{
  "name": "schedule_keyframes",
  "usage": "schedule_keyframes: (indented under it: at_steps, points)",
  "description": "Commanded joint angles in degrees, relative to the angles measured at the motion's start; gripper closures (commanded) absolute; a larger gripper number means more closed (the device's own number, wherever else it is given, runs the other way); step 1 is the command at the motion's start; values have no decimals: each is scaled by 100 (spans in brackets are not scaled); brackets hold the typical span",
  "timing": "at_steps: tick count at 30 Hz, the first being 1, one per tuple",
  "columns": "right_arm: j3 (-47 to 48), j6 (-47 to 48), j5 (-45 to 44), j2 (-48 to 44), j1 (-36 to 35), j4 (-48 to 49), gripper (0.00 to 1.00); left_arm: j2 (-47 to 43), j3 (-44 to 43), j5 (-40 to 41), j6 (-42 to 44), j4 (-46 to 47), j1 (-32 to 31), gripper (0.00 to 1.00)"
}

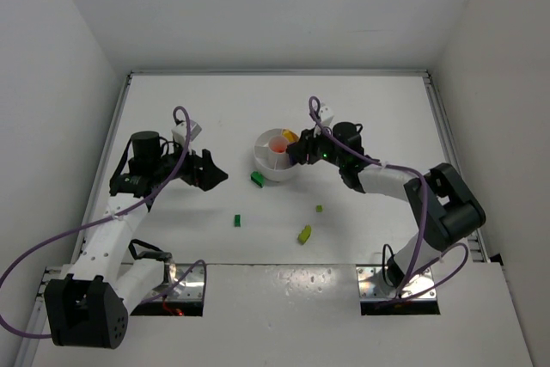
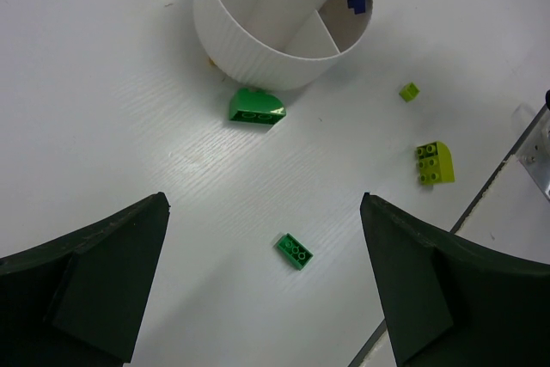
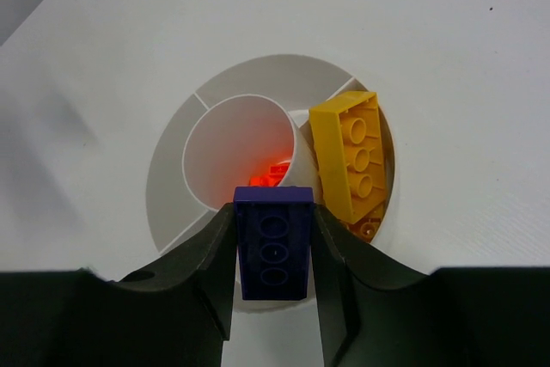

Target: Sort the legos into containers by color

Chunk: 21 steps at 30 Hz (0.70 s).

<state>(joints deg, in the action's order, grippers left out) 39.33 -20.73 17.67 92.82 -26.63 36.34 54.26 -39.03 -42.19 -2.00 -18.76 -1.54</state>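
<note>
The round white dish (image 1: 262,161) stands mid-table; it also shows in the left wrist view (image 2: 249,49) and the right wrist view (image 3: 168,178). My right gripper (image 3: 273,242) is shut on a dark purple brick (image 3: 273,242) and holds it above the dish's near rim. A yellow-orange brick (image 3: 354,154) lies in a wedge section and red-orange bits (image 3: 271,174) lie in the centre well. My left gripper (image 2: 262,272) is open and empty above a small green brick (image 2: 294,251). A rounded green brick (image 2: 256,107) lies beside the dish. A lime brick (image 2: 433,162) and a tiny lime bit (image 2: 409,91) lie further right.
The table's plain front edge (image 2: 507,169) runs near the lime brick. White walls enclose the table on the left, back and right. Purple cables (image 1: 180,156) loop over both arms.
</note>
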Motion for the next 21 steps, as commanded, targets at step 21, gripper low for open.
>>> schedule_keyframes:
  at_steps: [21]
  points:
    - [259, 1218, 893, -1405, 264, -1784, 42, 6, -123, 563, 1509, -391, -679, 0]
